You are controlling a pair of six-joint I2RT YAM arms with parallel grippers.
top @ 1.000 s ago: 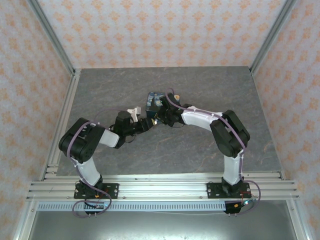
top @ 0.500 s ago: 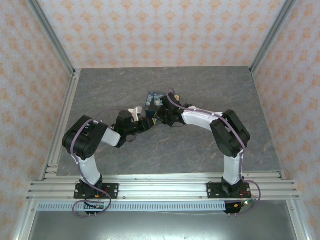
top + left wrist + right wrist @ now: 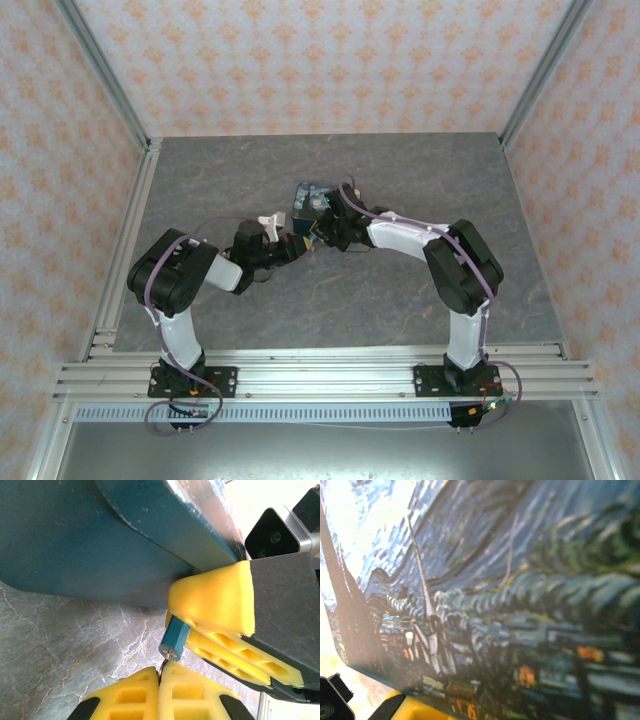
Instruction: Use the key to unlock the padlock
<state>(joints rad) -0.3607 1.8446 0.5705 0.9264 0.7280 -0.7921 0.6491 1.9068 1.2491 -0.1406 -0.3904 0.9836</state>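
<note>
Left gripper [image 3: 159, 677]: we list it as clenched. Its two yellow tips are pressed together at the bottom edge of the left wrist view, with the key [image 3: 162, 664] pinched between them. We see no more of the key than a thin dark sliver rising from the seam.

Right gripper [image 3: 181, 621]: we list it as closed on the padlock [image 3: 176, 637]. The small teal body is clamped between its two yellow fingers, one smooth and one ribbed.

Padlock: held off the table [image 3: 60, 645], tilted, with its round end face and keyhole turned down toward the left gripper. The key's tip reaches that face at or just beside the keyhole; we cannot tell whether it has entered. The shackle is hidden between the fingers.

Tin [image 3: 75, 535]: its dark teal side wall crosses the upper left of the left wrist view, just beside the padlock. In the right wrist view we see its painted lid, a swirling night sky over a village, blurred by closeness. From above we see it lying on the grey marbled table, just beyond the point where the two grippers meet.
</note>
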